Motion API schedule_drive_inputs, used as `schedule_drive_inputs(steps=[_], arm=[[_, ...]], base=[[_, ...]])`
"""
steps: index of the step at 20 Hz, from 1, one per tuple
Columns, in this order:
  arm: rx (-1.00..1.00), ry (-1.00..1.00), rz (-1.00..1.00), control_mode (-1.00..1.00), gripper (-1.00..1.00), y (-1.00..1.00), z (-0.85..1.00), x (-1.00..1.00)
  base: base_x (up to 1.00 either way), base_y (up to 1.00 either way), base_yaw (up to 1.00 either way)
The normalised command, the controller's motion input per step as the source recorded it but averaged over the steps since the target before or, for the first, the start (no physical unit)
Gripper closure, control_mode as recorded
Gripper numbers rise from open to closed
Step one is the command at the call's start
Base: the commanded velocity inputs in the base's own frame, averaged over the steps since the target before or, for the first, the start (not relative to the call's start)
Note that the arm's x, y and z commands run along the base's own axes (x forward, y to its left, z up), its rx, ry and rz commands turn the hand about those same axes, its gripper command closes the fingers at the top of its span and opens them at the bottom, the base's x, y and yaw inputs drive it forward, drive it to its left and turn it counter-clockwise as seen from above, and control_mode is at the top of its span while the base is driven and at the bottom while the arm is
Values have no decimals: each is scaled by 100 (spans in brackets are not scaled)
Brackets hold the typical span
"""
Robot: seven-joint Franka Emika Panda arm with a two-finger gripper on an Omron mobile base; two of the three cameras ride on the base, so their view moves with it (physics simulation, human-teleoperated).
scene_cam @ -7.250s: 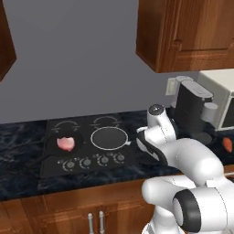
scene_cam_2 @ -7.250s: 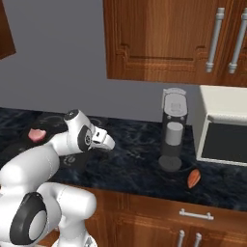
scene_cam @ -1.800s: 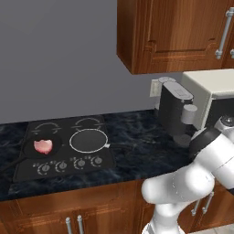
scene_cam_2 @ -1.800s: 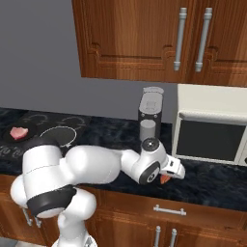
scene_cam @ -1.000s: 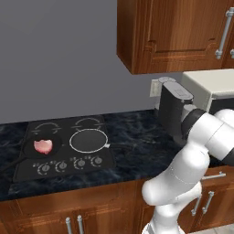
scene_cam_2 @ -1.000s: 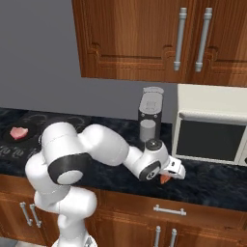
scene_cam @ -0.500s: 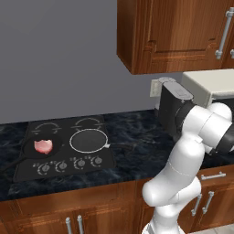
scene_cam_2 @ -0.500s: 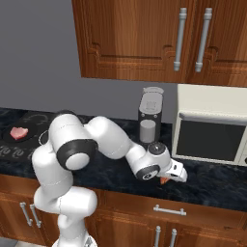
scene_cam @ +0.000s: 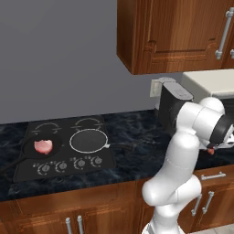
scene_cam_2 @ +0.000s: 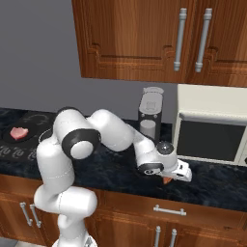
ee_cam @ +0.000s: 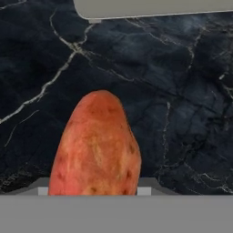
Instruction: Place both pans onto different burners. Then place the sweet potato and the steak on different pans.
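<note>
- Reaching down with the pincer (scene_cam_2: 170,177) to the dark marbled counter (ee_cam: 182,91), at its right-hand end, in front of the microwave.
- Straddling the sweet potato (ee_cam: 95,145), one pale fingertip (ee_cam: 43,190) showing at either side of its near end; cannot tell whether clamped tight on it or just closing around it.
- Lying lengthwise on the counter, reddish-orange with darker speckles, narrow end pointing away from the hand.
- Glimpsed from the base cameras as a small orange patch under the white hand, near the counter's front edge.
- Just behind, against the wall: a cream microwave (scene_cam_2: 212,130) with a dark door, and beside it on the left a grey coffee machine (scene_cam_2: 150,116).
- Well apart to the left, set into the counter: a black glass cooktop (scene_cam: 64,151) with a row of knobs along its front.
- Sitting on the front left burner: the matte black pan (scene_cam: 27,153), carrying the pink steak (scene_cam: 44,146).
- Sitting on the front right burner: the silver-rimmed pan (scene_cam: 88,140), nothing in it.
- Marked by pale ring outlines behind both pans: the two rear burners (scene_cam: 89,122).
- Hanging overhead on the grey wall: brown wooden cabinets (scene_cam_2: 144,38) with metal bar handles.
</note>
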Motion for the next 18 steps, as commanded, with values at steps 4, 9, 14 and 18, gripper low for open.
schedule_drive_inputs(steps=[4, 9, 14, 18], arm=[[0, -2, 0, -100, 100, 0, 0, -18], [-2, -9, 0, -100, 100, 20, 14, -51], [-3, -11, 0, -100, 100, 23, 38, -39], [0, -9, 0, -100, 100, 31, 67, -21]], base=[[0, 0, 0], [0, 0, 0], [0, 0, 0], [0, 0, 0]])
